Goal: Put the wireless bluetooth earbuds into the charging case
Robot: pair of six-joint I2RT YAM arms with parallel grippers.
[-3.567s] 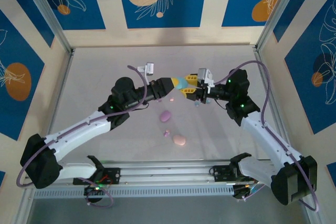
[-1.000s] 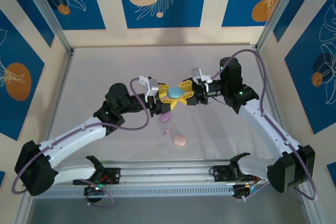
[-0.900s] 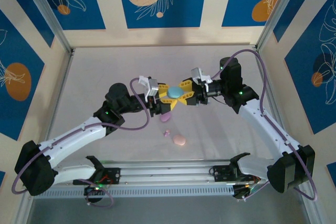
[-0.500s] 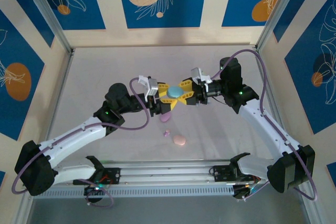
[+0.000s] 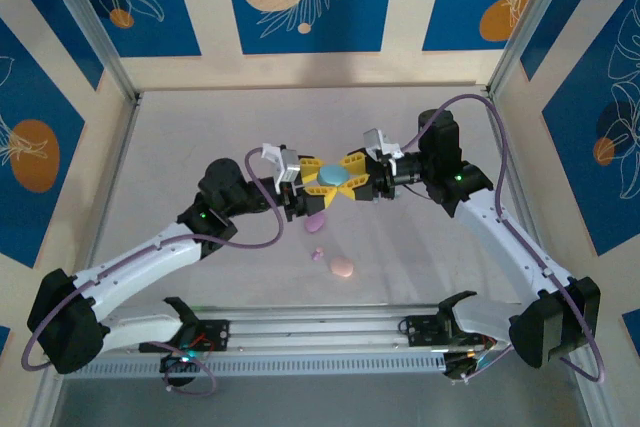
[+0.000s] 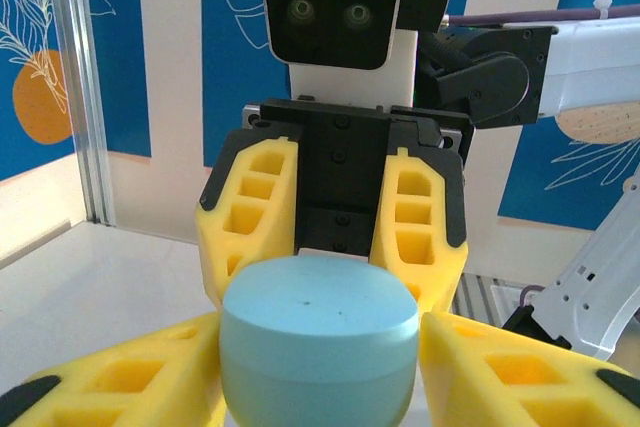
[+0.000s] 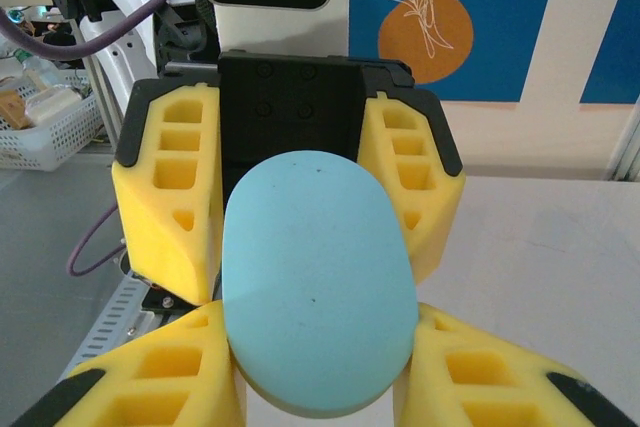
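A light blue oval charging case (image 5: pixel 333 175) hangs above the table's middle, lid closed, gripped from the right only. My left gripper (image 5: pixel 320 181) is part open around it from the left and my right gripper (image 5: pixel 346 174) is shut on it from the right. In the left wrist view the case (image 6: pixel 318 332) shows edge-on with its seam, between my left gripper's (image 6: pixel 320 367) yellow fingers (image 6: pixel 110 387). The right wrist view gives the case's (image 7: pixel 318 292) flat face inside my right gripper (image 7: pixel 318 387). One tiny purple earbud (image 5: pixel 318 254) lies on the table below.
A purple oval case (image 5: pixel 316 220) lies under the left gripper, partly covered by it. A pink oval case (image 5: pixel 341 268) lies nearer the front rail (image 5: pixel 320 332). Wooden walls with blue panels enclose the grey table (image 5: pixel 180 147).
Since the earliest frame both wrists have turned and the blue case sits slightly lower. Over the last second both wrists have hardly moved.
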